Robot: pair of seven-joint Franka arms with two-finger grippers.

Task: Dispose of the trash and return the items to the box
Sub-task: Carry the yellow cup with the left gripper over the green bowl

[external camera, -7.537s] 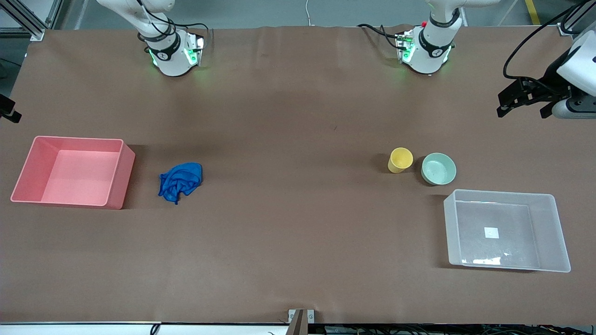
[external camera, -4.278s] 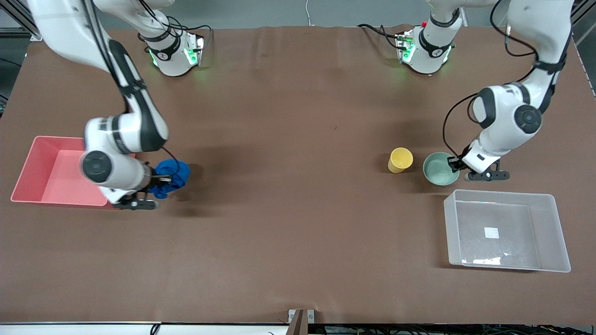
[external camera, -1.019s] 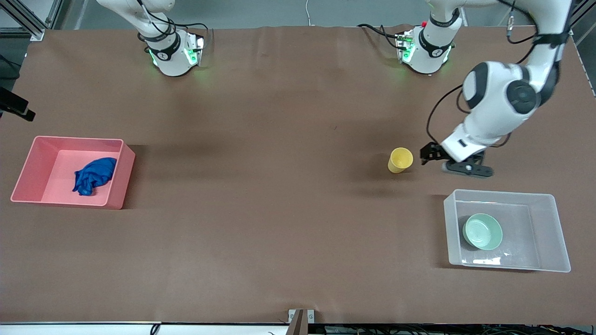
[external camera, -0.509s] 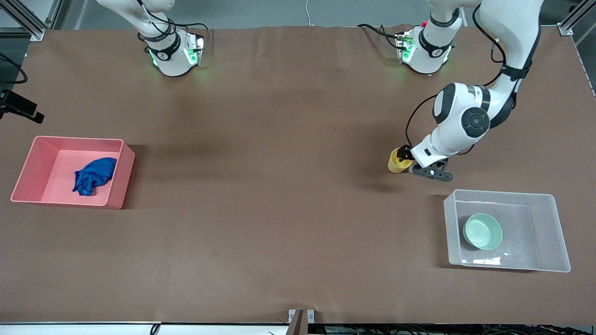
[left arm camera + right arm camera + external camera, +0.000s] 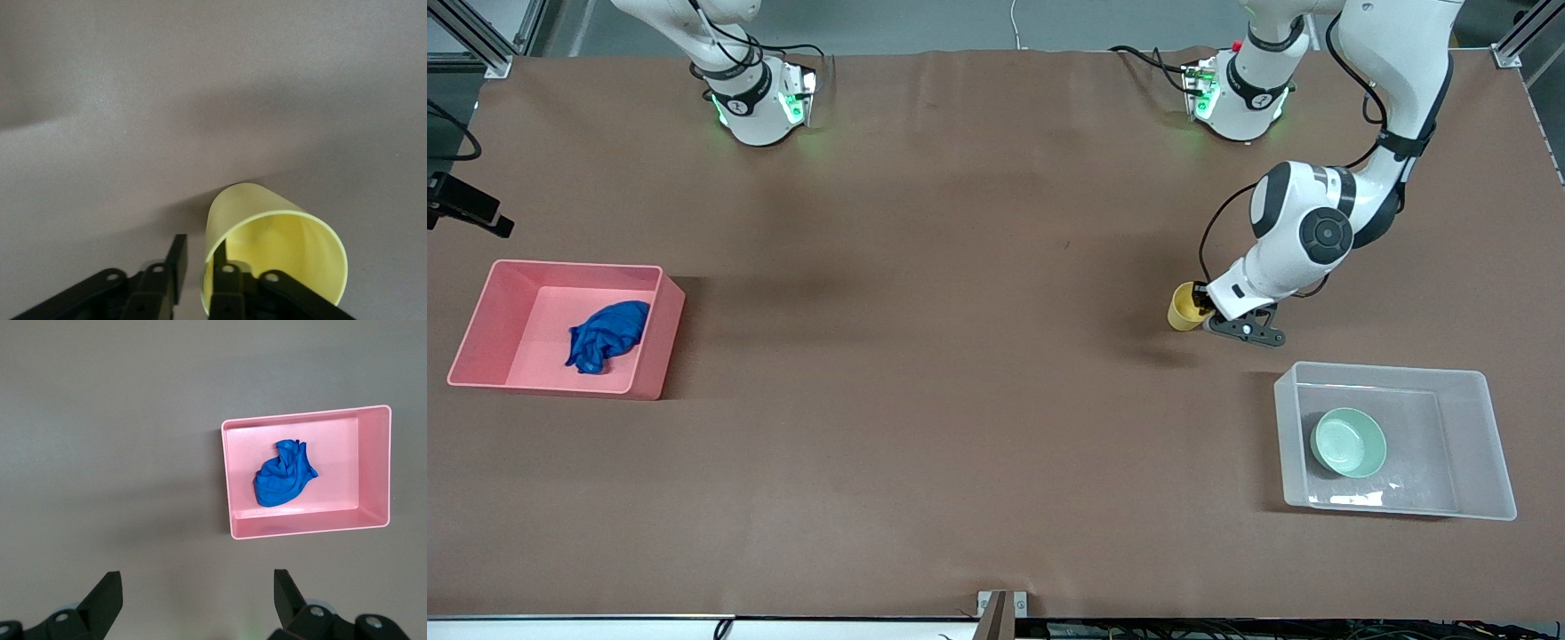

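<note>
The yellow cup (image 5: pixel 1183 312) stands upright on the table, farther from the front camera than the clear box (image 5: pixel 1383 369). My left gripper (image 5: pixel 1200 305) is down at the cup's rim. In the left wrist view the left gripper (image 5: pixel 200 250) straddles the cup (image 5: pixel 280 227) wall, one finger inside and one outside, with a small gap showing at the outer finger. The mint-green bowl (image 5: pixel 1348 442) lies in the clear box. The blue cloth wad (image 5: pixel 605 333) lies in the pink bin (image 5: pixel 574 265). My right gripper (image 5: pixel 195 583) is open and empty, high over the table beside the pink bin (image 5: pixel 307 413).
The pink bin with the cloth (image 5: pixel 283 475) sits at the right arm's end of the table, the clear box at the left arm's end. The brown table (image 5: pixel 960 356) between them is bare. Both arm bases stand along the table edge farthest from the front camera.
My left gripper has moved from beside the cup onto its rim and lowered, its fingers narrowing around the wall. Before that the cloth went into the pink bin and the bowl into the clear box.
</note>
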